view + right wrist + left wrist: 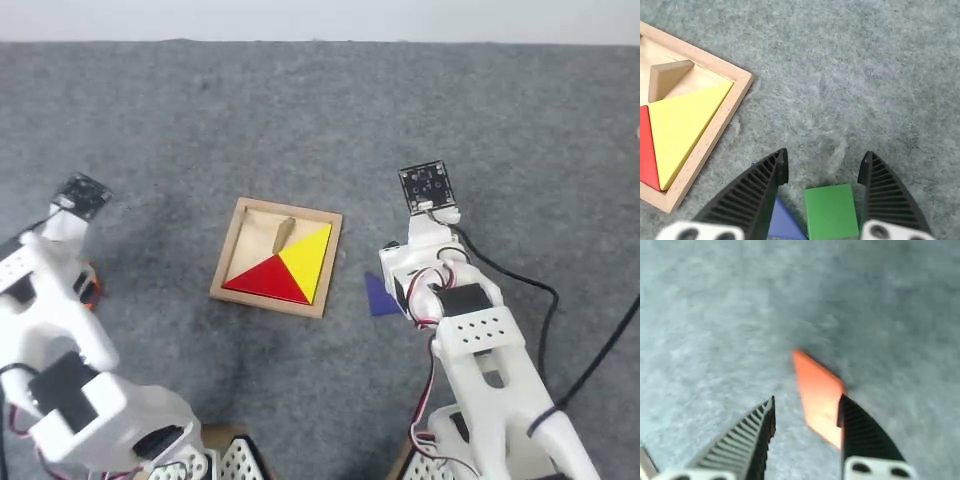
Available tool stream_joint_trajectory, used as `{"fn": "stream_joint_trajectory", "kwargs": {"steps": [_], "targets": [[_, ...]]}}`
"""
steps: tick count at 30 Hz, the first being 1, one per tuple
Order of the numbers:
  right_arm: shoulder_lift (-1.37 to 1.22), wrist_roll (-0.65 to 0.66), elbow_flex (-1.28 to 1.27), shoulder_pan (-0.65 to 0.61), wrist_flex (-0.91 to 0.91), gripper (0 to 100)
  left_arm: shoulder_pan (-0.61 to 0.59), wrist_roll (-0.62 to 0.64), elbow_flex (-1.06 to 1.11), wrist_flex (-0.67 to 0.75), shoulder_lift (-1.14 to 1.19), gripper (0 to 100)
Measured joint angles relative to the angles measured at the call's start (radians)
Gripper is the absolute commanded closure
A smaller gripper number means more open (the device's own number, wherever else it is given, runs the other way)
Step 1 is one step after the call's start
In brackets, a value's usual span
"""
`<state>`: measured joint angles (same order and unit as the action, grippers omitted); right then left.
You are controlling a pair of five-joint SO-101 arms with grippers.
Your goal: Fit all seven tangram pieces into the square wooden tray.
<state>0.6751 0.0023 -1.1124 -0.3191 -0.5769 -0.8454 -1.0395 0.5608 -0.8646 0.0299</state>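
From the high view, the tray [227, 262] sits in the middle of the grey counter [200, 120] between the two arms. A red triangle [268, 281] and a yellow triangle [308, 258] lie flat in its nearer half. A plain wooden triangle [283, 233] stands tilted on edge in the bare far half. The task looks to be at an early stage, with both arms over loose pieces ready to pick. The left arm [55, 330] is well apart from the tray. The right arm [470, 330] stands just beside a blue piece [380, 297] that lies near the tray's edge.

In the left wrist view, the left gripper [806, 402] is spread wide above the counter. An orange piece [816, 390] lies flat between its jaws, crowding one finger. The next move probably calls for centring on it, lowering and closing.

In the right wrist view, the right gripper [825, 156] also gapes wide. A green square [832, 212] lies flat between the jaws, and the blue piece [784, 222] is touching or nearly touching it under one finger. A clean grasp of the square likely needs care not to catch the blue neighbour. The tray [715, 132] lies off to one side, near.
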Motion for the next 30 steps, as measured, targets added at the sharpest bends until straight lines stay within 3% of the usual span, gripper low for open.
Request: {"fn": "stream_joint_trajectory", "kwargs": {"steps": [5, 10, 17, 30], "targets": [[0.0, 0.0, 0.0, 0.0, 0.0, 75.7, -0.017, 0.112, 0.078, 0.203, 0.0, 82], [0.0, 0.0, 0.0, 0.0, 0.0, 75.7, -0.02, 0.121, 0.15, 0.262, -0.02, 82], [0.0, 0.0, 0.0, 0.0, 0.0, 75.7, -0.015, 0.071, 0.207, 0.259, -0.054, 82], [0.0, 0.0, 0.0, 0.0, 0.002, 75.7, -0.021, -0.008, 0.226, 0.077, -0.057, 82]]}}
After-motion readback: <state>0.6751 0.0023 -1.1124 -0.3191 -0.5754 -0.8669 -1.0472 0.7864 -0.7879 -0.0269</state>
